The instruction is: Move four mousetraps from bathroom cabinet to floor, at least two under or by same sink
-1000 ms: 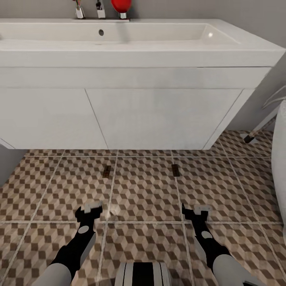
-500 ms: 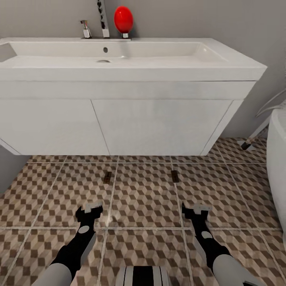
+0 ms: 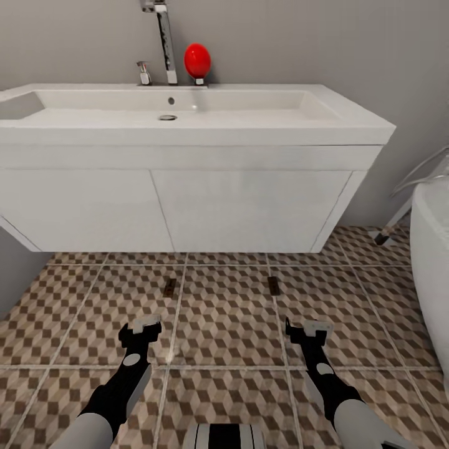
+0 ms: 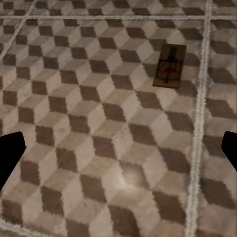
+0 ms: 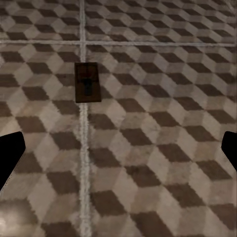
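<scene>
**Two mousetraps on the tiles in front of the vanity; both tools open and empty**

From my remote station I see two mousetraps lying flat on the bathroom floor [image 3: 224, 312], just in front of the white vanity unit [image 3: 187, 206] that carries the sink [image 3: 187, 109]. The left mousetrap [image 3: 169, 287] sits close beside a grout line; the right mousetrap [image 3: 273, 285] lies on one. In the head view each has its long axis running from me toward the vanity, and the two are well apart, roughly level with each other.

The left wrist view shows its trap [image 4: 170, 65] slightly tilted against the tile grid, red mark visible. The right wrist view shows the other trap [image 5: 88, 82] lined up along the grout.

The left tool [image 3: 142, 328] and right tool [image 3: 307, 328] hover above the floor, short of the traps, fingers spread, holding nothing.

Open tile lies between the tools and the traps. A white tub edge [image 3: 430, 249] bounds the right side; the grey wall closes the left.
</scene>
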Motion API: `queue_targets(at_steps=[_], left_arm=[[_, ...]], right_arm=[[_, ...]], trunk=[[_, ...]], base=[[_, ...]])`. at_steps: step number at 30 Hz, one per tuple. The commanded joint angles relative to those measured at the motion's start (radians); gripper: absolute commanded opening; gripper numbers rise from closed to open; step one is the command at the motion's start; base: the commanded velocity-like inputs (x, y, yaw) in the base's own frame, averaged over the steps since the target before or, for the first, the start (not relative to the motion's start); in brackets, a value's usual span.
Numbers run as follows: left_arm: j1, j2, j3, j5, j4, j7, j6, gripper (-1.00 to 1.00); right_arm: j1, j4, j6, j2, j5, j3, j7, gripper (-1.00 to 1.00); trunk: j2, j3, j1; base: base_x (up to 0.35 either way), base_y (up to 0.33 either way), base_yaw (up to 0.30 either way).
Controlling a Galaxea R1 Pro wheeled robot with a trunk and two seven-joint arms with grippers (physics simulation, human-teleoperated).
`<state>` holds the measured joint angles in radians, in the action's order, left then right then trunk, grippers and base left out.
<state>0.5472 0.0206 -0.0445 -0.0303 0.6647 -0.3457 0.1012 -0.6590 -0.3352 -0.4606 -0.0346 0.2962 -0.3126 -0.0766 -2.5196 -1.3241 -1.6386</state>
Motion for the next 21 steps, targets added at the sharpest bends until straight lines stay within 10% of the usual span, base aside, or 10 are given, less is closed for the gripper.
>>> queue_targets(at_steps=[1,21], left_arm=[[0.000,-0.001,-0.005,-0.003,-0.001,-0.007,0.003,1.00],[0.000,-0.001,-0.005,-0.003,-0.001,-0.007,0.003,1.00]], right_arm=[[-0.001,0.001,-0.003,-0.001,0.011,-0.005,-0.005,1.00],[-0.001,0.001,-0.003,-0.001,0.011,-0.005,-0.005,1.00]], trunk=[[0.000,0.003,0.001],[0.005,0.081,0.010]], base=[[-0.145,0.000,0.000],[-0.313,0.000,0.000]])
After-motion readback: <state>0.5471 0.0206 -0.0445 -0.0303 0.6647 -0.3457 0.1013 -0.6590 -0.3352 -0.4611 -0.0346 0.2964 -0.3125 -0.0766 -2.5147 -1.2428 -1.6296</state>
